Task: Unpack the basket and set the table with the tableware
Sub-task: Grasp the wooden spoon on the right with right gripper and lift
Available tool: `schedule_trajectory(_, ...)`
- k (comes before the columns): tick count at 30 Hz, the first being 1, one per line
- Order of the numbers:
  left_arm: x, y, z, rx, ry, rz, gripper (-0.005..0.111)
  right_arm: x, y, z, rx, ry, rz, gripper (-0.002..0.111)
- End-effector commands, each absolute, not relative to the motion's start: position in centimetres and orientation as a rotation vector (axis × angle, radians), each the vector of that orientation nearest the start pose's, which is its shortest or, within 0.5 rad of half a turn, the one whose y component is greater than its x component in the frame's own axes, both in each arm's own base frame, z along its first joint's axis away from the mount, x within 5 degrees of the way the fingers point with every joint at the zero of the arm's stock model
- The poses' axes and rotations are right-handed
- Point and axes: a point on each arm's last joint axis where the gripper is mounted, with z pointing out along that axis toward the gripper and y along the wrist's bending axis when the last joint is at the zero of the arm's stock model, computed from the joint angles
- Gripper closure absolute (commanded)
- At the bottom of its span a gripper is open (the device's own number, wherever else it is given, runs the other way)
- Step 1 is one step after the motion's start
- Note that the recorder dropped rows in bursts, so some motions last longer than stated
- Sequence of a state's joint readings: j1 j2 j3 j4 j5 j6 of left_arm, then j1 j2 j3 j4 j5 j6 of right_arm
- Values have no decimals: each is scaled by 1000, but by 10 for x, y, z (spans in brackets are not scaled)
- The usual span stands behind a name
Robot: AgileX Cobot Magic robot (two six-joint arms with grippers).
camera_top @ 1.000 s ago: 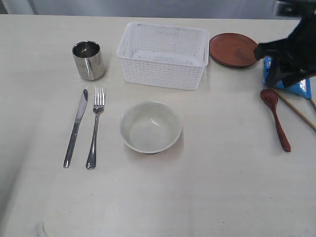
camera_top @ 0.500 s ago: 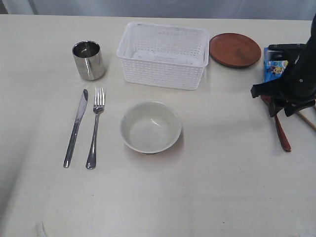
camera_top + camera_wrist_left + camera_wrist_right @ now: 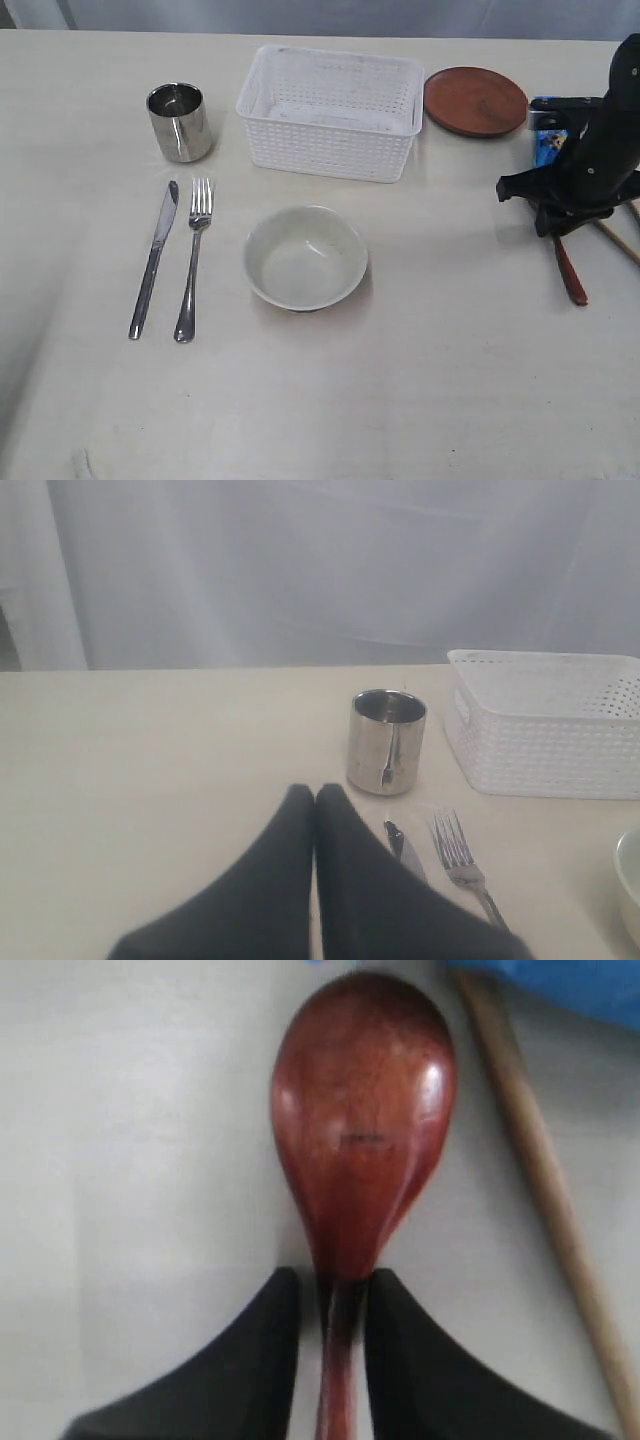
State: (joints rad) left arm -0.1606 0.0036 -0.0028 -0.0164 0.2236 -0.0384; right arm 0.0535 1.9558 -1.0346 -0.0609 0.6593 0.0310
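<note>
Tableware [image 3: 300, 275] lies spread on the table [image 3: 420, 400]. Nearest us at the middle sits the bowl [image 3: 305, 258], upright. At its 9 o'clock we see the fork [image 3: 192, 262] and, just beyond it, the knife [image 3: 153, 260], side by side with their handles toward us. At the bowl's 3 o'clock, well apart, the spoon [image 3: 360, 1130] lies flat under the right claw [image 3: 333, 1290]. Its fingers [image 3: 270, 1360] stand close on either side of the spoon's neck, and we cannot tell whether they press on it. A chopstick [image 3: 545, 1180] lies just beside the spoon. Farther back, the cup [image 3: 180, 122] stands at 11 o'clock, the basket [image 3: 325, 150] at 12 and the plate [image 3: 475, 100] at 1, with a blue bag [image 3: 548, 145] at 2. The left claw [image 3: 315, 795] is pressed together on nothing.
</note>
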Motion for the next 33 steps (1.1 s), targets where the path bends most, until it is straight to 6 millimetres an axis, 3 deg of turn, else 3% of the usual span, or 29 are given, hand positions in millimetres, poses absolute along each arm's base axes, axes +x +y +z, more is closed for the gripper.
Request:
schedule_trajectory(1,55,-9,194,92,1697,-167,107,333,12,86,-132,3088,-64,108)
schedule_trajectory(5,55,-9,194,92,1697,-167,107,333,13,102,-106,3106,-61,109)
schedule_trajectory(8,55,-9,194,92,1697,-167,107,332,18,128,-56,3079,13,109)
schedule_trajectory(16,55,-9,194,92,1697,-167,107,309,60,210,-225,2880,168,109)
schedule_trajectory(20,55,-9,194,92,1697,-167,107,292,82,238,-331,2812,208,109)
schedule_trajectory(26,55,-9,194,92,1697,-167,107,262,124,254,-580,2795,319,109)
schedule_trajectory(33,55,-9,194,92,1697,-167,107,224,177,252,-929,2781,361,109)
